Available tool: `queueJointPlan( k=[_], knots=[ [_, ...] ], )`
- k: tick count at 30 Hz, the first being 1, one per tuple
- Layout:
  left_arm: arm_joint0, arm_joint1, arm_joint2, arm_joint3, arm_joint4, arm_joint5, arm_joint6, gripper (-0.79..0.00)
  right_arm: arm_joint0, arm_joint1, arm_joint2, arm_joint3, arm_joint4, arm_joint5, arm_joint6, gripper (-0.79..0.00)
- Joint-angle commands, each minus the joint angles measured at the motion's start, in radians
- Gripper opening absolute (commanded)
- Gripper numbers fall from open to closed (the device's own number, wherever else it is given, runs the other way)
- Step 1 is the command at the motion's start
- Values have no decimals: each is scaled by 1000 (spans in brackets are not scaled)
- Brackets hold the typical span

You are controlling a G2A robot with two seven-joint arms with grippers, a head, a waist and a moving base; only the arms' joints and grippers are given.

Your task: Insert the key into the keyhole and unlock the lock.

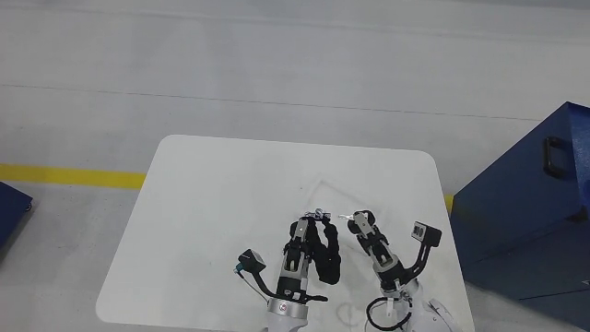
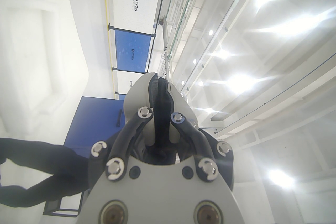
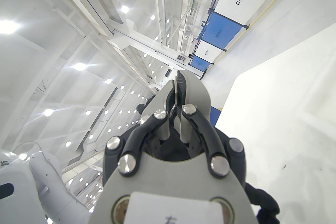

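Observation:
My left gripper is held over the near part of the white table. In the left wrist view it points up at the hall ceiling, its jaws closed on something black seen between them. My right gripper hangs just beside it, a small gap apart. In the right wrist view it also points upward, shut, with a thin metal key between its ribbed pads. Small pale specks sit at both tips in the top view, too small to tell what they are.
A large blue cabinet with a black handle stands close to the table's right edge. A blue box corner shows at the far left. Yellow floor lines run behind the table.

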Motion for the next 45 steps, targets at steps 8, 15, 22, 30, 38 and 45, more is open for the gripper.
queueJointPlan(
  k=[8,15,22,30,38,45],
  knots=[
    [0,0,0,0,0,0,0,-785,4,-11,-10,-1,-17,28,-14,-785],
    [0,0,0,0,0,0,0,-785,1,-17,-16,-4,-18,35,-15,-785],
    [0,0,0,0,0,0,0,-785,3,-23,-17,-1,-18,42,-8,-785],
    [0,0,0,0,0,0,0,-785,4,-29,-19,2,-19,45,1,-785],
    [0,0,0,0,0,0,0,-785,2,-34,-17,1,-19,44,7,-785],
    [0,0,0,0,0,0,0,-785,0,-38,-16,0,-4,46,18,-785]
  ],
)
